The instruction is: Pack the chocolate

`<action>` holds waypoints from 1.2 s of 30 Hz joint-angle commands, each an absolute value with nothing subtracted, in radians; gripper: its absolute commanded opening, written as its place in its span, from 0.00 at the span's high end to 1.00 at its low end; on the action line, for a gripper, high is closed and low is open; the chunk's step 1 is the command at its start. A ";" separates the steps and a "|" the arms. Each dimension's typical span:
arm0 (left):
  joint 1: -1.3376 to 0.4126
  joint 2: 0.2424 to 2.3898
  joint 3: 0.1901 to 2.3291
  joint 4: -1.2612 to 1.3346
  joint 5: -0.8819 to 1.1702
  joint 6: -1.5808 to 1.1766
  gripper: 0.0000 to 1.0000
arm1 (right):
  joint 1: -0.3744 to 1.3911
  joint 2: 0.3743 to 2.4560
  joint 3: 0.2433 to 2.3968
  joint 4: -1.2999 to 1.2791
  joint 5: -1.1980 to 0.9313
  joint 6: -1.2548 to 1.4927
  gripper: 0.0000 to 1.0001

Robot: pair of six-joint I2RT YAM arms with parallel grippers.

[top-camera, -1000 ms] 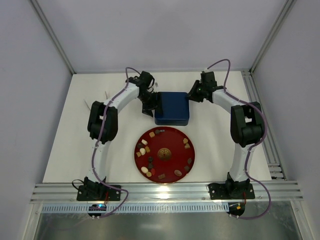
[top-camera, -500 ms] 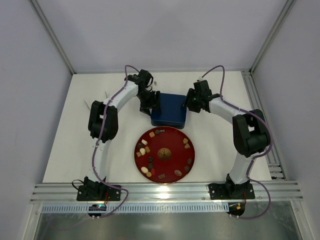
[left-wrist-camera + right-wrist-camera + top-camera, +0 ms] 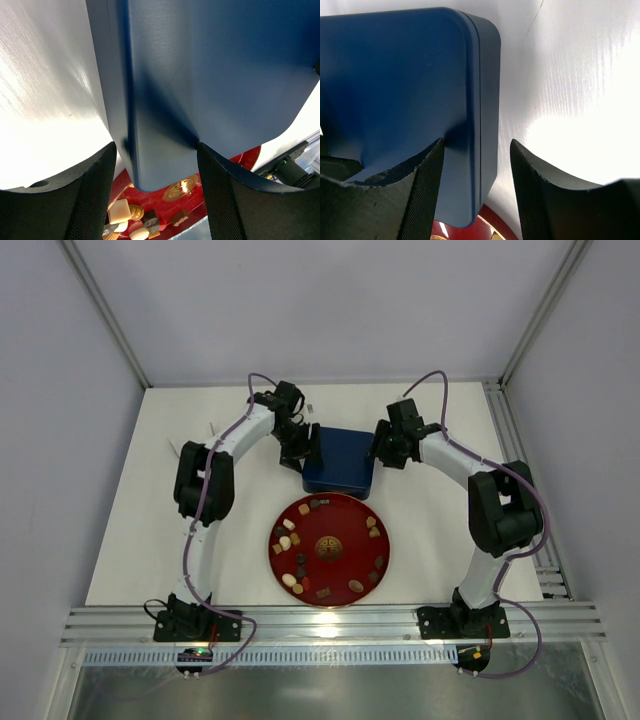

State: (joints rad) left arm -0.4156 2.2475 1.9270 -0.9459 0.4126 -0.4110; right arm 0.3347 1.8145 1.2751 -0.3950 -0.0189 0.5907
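Observation:
The chocolate (image 3: pixel 289 540), small brown, tan and cream pieces, lies in a ring on the round red plate (image 3: pixel 346 527). Behind the plate sits the dark blue tin (image 3: pixel 340 462) with its lid on. My left gripper (image 3: pixel 300 451) stands open astride the tin's left edge, one finger over the lid and one beside the wall. My right gripper (image 3: pixel 381 451) stands open astride the right edge the same way. In the left wrist view the tin (image 3: pixel 200 75) fills the gap of the gripper (image 3: pixel 156 150), with chocolate (image 3: pixel 120 210) below. The right wrist view shows the gripper (image 3: pixel 476 145) over the tin's wall (image 3: pixel 487 100).
Grey walls and metal posts close in the white table (image 3: pixel 150 540) on three sides. An aluminium rail (image 3: pixel 330 620) runs along the near edge by the arm bases. The plate's rim nearly meets the tin's near side.
My right gripper has opened and moved left onto the tin's right edge. The tin has shifted a little left and toward the plate. The left gripper has stayed at the tin's left edge.

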 commanded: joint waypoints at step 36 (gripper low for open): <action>-0.413 2.255 1.925 -1.005 0.342 -0.353 0.35 | 0.367 1.761 1.196 -0.575 0.049 0.555 0.48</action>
State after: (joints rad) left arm -0.4156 2.2467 1.9244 -0.9482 0.4129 -0.4053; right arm 0.4076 1.6928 1.1511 -0.4370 0.0139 0.6022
